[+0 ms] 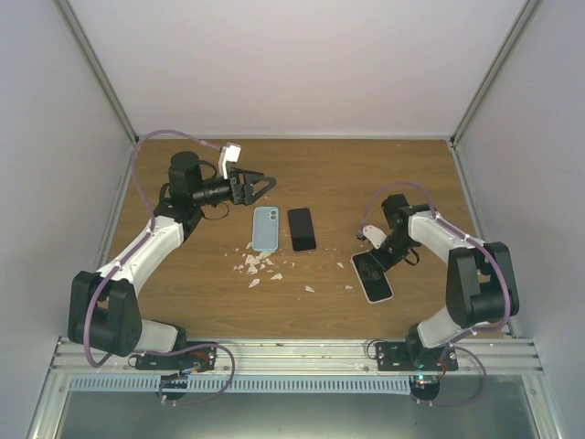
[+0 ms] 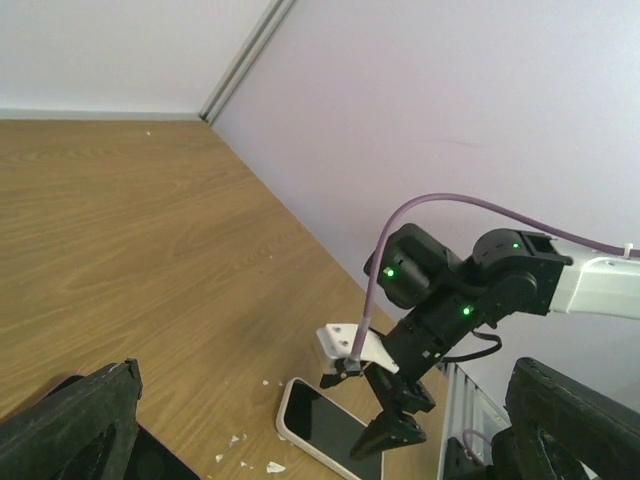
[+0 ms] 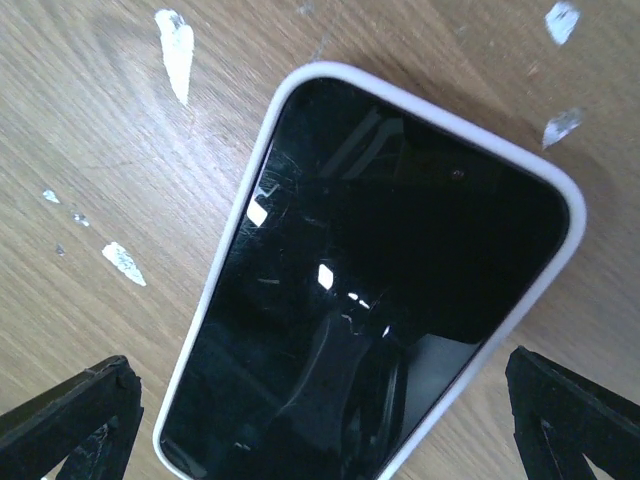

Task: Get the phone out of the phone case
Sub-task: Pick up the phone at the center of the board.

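A phone [image 1: 373, 274] with a black screen lies face up in a white phone case [image 1: 383, 296] on the right of the table. My right gripper [image 1: 367, 262] hovers open just above its far end. In the right wrist view the phone [image 3: 380, 250] and its white phone case rim [image 3: 201, 311] fill the frame, and the right gripper [image 3: 320, 410] straddles them without touching. My left gripper [image 1: 263, 186] is open and empty, raised at the back left. The left wrist view looks past the left gripper [image 2: 325, 420] to the cased phone [image 2: 320, 425].
A light blue case [image 1: 265, 228] and a bare black phone [image 1: 302, 229] lie side by side mid-table. White scraps [image 1: 259, 265] are scattered in front of them. Grey walls close in the table on three sides.
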### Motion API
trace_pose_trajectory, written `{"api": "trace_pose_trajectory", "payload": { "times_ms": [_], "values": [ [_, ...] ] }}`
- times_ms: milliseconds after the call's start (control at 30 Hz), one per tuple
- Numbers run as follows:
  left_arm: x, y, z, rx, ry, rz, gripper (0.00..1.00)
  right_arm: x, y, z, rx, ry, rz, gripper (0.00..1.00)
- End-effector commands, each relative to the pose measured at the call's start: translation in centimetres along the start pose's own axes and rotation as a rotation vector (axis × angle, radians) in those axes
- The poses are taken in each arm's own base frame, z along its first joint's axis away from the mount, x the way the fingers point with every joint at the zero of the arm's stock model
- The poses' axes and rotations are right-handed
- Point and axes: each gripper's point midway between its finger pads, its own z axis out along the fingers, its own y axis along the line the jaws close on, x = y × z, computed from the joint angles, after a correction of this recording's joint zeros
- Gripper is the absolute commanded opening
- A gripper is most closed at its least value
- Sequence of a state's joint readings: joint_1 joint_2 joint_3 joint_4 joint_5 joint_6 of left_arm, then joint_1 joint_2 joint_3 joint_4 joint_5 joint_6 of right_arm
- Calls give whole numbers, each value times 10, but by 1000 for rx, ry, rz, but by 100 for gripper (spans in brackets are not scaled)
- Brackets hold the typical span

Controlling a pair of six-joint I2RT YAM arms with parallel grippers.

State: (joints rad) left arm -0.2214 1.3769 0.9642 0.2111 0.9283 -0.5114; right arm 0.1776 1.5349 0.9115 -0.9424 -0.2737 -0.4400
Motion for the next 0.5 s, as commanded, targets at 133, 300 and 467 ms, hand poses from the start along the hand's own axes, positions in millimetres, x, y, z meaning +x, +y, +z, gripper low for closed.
{"api": "trace_pose_trajectory", "payload": {
  "times_ms": [133,300,467],
  "values": [
    [-7,-1,-6,-27,-42,45,99,-10,-5,8,-34,17,27,100],
    [-8,3,-5,-33,-43,31,99,-15,1,18,-44,51,2,100],
    [-9,5,-3,-31,-42,26,99,-23,10,25,-52,69,-39,99]
  ]
}}
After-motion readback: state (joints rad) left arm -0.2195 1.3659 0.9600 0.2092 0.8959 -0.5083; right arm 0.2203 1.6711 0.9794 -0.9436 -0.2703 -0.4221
